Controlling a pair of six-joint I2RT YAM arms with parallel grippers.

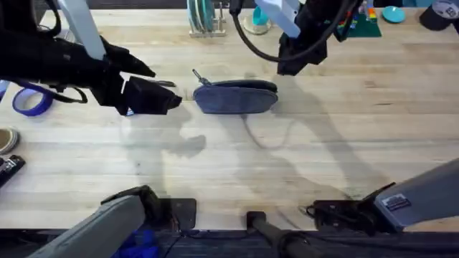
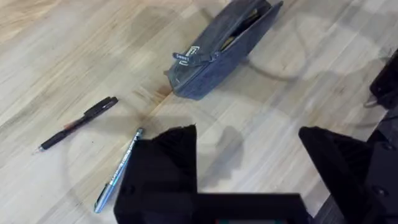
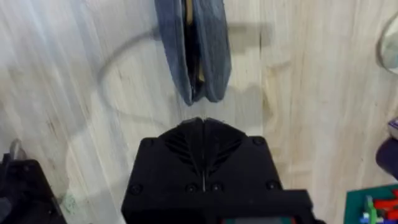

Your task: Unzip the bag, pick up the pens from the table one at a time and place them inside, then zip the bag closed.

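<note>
Bag unzipped; both pens lie on the table before my wide left tool; right tool pinched empty.

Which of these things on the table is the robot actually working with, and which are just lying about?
Part of the job:
- the bag, already unzipped
- the black pen
- the silvery pen with a blue end

Just lying about:
- roll of blue tape
- green toy-brick board
- rack of plates
</note>
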